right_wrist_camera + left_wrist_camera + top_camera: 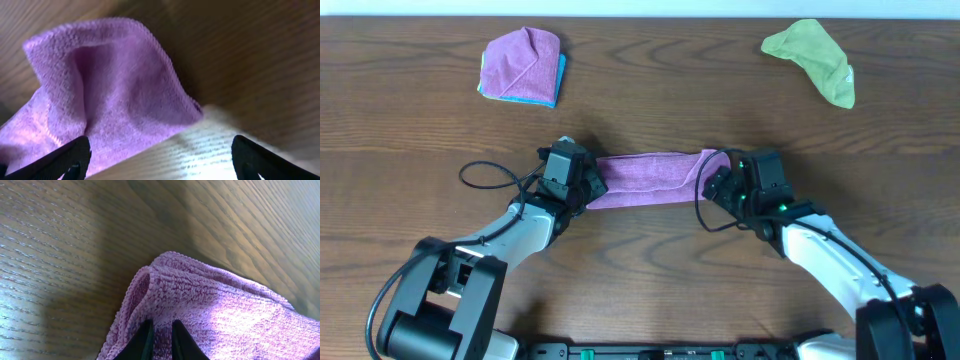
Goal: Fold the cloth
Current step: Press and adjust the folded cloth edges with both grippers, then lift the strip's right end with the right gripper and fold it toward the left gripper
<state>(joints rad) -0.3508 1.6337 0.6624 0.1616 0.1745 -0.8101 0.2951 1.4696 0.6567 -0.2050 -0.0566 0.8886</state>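
Two grippers at cloth (645,178) ends: left gripper (161,331) slightly open over folded left corner; right gripper (160,150) jaws wide apart, right corner bunched between them.

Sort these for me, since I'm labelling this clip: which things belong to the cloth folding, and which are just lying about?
In the job: purple cloth; left claw, slightly open at one end; right claw, open at the other end.
Lying about: folded purple-and-blue bundle; lime-green cloth.

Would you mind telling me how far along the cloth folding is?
Done: the cloth lies as a narrow doubled band, one fold apparently made. In hand: the left tool is slightly open at one end; the right tool stands open at the other. Left: probably folding it across.
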